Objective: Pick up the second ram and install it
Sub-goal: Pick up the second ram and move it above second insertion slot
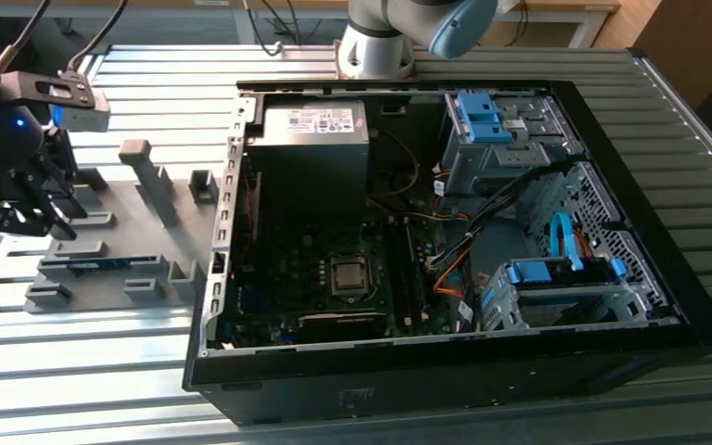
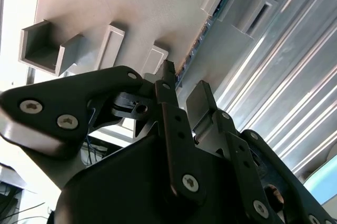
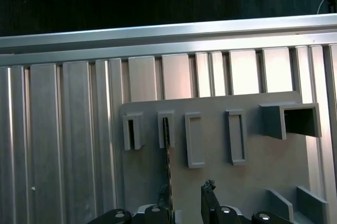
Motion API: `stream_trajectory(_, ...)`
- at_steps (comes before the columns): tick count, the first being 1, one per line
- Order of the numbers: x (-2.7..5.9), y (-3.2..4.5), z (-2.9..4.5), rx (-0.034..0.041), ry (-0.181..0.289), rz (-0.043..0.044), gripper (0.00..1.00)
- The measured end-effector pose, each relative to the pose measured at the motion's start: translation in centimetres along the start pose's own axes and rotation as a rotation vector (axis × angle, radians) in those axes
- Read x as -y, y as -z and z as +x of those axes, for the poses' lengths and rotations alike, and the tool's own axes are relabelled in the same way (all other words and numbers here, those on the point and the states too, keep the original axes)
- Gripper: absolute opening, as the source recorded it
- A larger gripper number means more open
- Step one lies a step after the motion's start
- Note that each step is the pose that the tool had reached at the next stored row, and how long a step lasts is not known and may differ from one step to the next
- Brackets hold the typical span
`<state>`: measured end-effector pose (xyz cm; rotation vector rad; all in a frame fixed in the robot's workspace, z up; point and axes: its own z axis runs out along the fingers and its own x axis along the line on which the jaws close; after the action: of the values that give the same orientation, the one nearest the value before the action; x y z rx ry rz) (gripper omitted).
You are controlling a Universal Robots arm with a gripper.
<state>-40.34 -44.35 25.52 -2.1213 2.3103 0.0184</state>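
Hovering over the rack [image 3: 253, 182], the gripper [image 3: 187, 191] has its jaws apart, holding nothing; the ram [image 3: 167, 153] stands edgewise in a rack slot, close by one jaw. The exterior view adds the open case [image 1: 455, 375], its white label [image 1: 312, 119] too small to read.

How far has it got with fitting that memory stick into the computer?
Early. Nothing looks done yet: the second ram stands on edge in the gray slotted rack, outside the open computer case. In hand: the gripper hangs just above the strip, jaws open, holding nothing. Left: grasping, lifting and seating it in the case.
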Motion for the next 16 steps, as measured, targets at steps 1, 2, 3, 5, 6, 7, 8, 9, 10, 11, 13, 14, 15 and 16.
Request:
stream_trajectory(1, 0.00, -0.09, 0.02, 0.0001, 0.000, 0.0001, 0.37)
stream_trajectory(2, 0.00, -0.17, 0.05, 0.0000, 0.000, 0.0000, 0.37)
stream_trajectory(3, 0.00, -0.26, 0.07, 0.0000, 0.000, 0.0001, 0.37)
stream_trajectory(5, 0.01, -0.44, 0.11, 0.0001, 0.000, 0.0001, 0.37)
stream_trajectory(6, 0.01, -0.53, 0.12, 0.0001, 0.000, 0.0001, 0.37)
stream_trajectory(7, 0.01, -0.62, 0.13, 0.0001, 0.000, 0.0001, 0.37)
stream_trajectory(8, 0.01, -0.72, 0.15, 0.0001, 0.000, 0.0001, 0.37)
stream_trajectory(9, 0.01, -0.83, 0.16, 0.0000, 0.000, 0.0001, 0.37)
stream_trajectory(10, 0.02, -0.94, 0.18, 0.0000, 0.000, 0.0001, 0.37)
stream_trajectory(11, 0.02, -1.05, 0.21, 0.0001, 0.000, 0.0001, 0.37)
stream_trajectory(13, 0.02, -1.24, 0.24, -0.0001, 0.000, 0.0001, 0.37)
stream_trajectory(14, 0.02, -1.33, 0.26, -0.0003, 0.000, 0.0001, 0.37)
stream_trajectory(15, 0.03, -1.41, 0.28, -0.0005, 0.000, 0.0001, 0.37)
stream_trajectory(16, 0.03, -1.49, 0.30, -0.0007, 0.000, 0.0001, 0.37)
